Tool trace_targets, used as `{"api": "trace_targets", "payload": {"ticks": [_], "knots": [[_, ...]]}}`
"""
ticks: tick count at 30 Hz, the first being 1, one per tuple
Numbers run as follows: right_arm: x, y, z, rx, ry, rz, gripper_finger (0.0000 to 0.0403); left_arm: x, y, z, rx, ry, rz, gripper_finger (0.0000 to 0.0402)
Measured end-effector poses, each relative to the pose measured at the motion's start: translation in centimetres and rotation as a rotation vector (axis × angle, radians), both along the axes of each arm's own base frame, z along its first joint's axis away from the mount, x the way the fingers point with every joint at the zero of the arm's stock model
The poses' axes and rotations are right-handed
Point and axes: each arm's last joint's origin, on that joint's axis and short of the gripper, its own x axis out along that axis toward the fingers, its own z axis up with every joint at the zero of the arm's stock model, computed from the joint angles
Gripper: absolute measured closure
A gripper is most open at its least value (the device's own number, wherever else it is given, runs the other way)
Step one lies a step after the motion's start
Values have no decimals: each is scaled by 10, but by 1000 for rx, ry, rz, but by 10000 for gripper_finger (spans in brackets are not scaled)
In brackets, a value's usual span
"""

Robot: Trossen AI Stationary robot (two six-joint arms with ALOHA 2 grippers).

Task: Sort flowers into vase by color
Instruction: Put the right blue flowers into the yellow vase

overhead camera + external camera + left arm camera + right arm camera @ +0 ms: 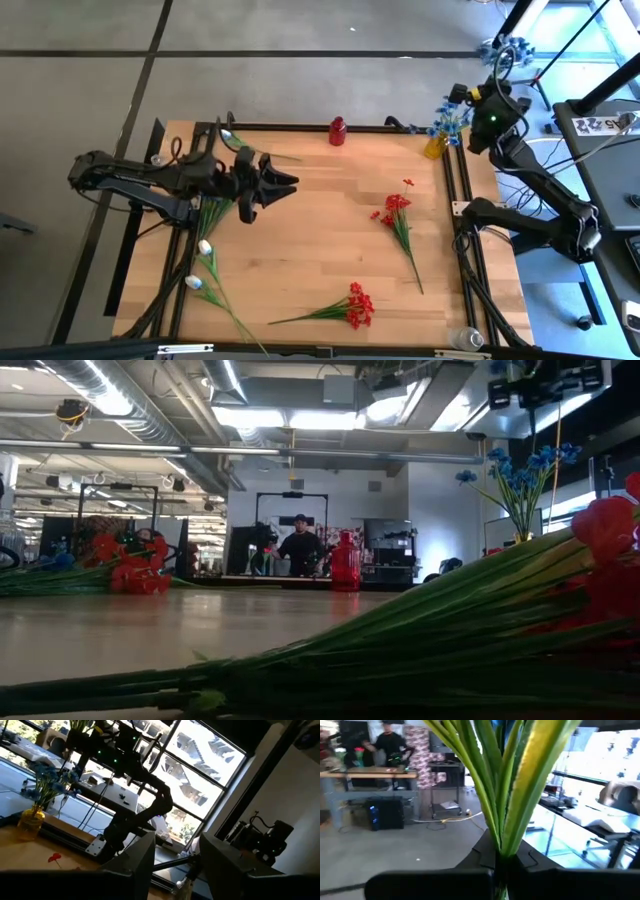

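Observation:
My right gripper (478, 98) is beyond the table's far right corner, shut on a blue flower spray (505, 48) whose green stems (505, 780) rise from its fingers. A yellow vase (435, 148) with blue flowers (520, 470) stands at that corner. A red vase (338, 131) stands at the far edge. Two red sprays (397, 210) (352, 305) lie flat on the table. White flowers (205, 247) lie at the left. My left gripper (288, 178) is open and empty above the table's left half, fingers pointing right. My right gripper pinches the bundled green stems (501, 845) of the blue spray between its two fingers. The stems stand up out of the fingers and fan outward above them. The spray is lifted clear of the table. Its lower end is hidden by the gripper.
A black frame rail (455, 190) runs along the table's right edge, with my right arm's base beyond it. A clear bottle (468, 339) stands at the near right corner. A person (300, 545) stands in the room behind the table. The wood in the middle (320, 230) is bare.

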Motion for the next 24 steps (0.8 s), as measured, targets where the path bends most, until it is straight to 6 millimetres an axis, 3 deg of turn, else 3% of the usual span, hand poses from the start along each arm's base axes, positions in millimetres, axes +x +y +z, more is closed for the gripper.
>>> {"api": "trace_targets", "payload": {"ticks": [7, 11, 17, 24], "knots": [[-29, 39, 21, -129, -107, 58, 392, 0, -3, -1, 6, 12, -3, 251], [-47, 62, 19, -110, -110, 37, 392, 1, 3, -3, 36, 31, 26, 251], [-60, 76, -15, -31, -120, 77, 393, 1, 13, -4, 66, 48, 72, 251], [-46, 65, -67, -53, -198, 178, 393, 1, 18, -6, 72, 63, 78, 251]]}}
